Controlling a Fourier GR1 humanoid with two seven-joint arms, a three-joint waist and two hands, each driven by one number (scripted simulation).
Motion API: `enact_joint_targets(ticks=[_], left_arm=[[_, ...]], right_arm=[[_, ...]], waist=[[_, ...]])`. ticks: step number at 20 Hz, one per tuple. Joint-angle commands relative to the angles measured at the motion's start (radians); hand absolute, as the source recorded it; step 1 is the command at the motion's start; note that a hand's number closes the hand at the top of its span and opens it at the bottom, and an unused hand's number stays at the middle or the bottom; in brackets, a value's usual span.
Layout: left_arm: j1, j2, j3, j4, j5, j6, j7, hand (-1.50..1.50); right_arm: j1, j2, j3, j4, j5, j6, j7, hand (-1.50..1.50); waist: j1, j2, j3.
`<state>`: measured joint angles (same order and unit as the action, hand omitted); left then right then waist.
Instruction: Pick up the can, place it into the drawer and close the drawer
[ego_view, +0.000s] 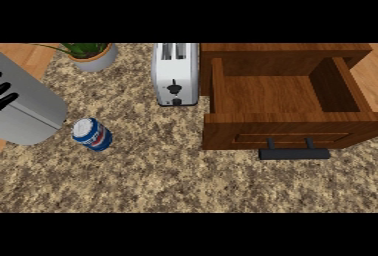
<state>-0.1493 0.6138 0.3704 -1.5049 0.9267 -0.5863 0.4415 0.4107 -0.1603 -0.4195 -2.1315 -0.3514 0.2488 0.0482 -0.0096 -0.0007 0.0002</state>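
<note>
Left robot hand (6, 95) lies apart from the can (92, 134).

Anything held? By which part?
Nothing visibly held. The can sits free on the counter, apart from the left robot hand, which is mostly cut off at the left edge. Right robot hand not in view.

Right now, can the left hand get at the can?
Probably yes. The left hand shows at the view's left edge, and the can sits close by, just past a grey appliance.
</note>
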Motion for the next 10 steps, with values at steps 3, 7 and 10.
enact_joint_targets(ticks=[3,7,10], left_arm=[[-0.042,-0.089,-0.051,0.07,-0.101,-0.003,-0.038,-1.5],[-0.095,-0.114,-0.072,0.094,-0.16,0.043,-0.041,-1.5],[-0.09,-0.122,-0.081,0.073,-0.158,0.068,-0.011,-1.5]], right_arm=[[-0.014,0.041,-0.009,-0.014,0.019,0.003,0.027,-1.5],[-0.024,0.016,-0.06,-0.035,-0.025,0.031,0.071,-1.5],[0.026,-0.02,-0.176,0.015,-0.129,0.122,0.023,-1.5]], waist=[[0.002,0.001,-0.001],[0.001,0.001,0.0],[0.0,0.0,0.0]])
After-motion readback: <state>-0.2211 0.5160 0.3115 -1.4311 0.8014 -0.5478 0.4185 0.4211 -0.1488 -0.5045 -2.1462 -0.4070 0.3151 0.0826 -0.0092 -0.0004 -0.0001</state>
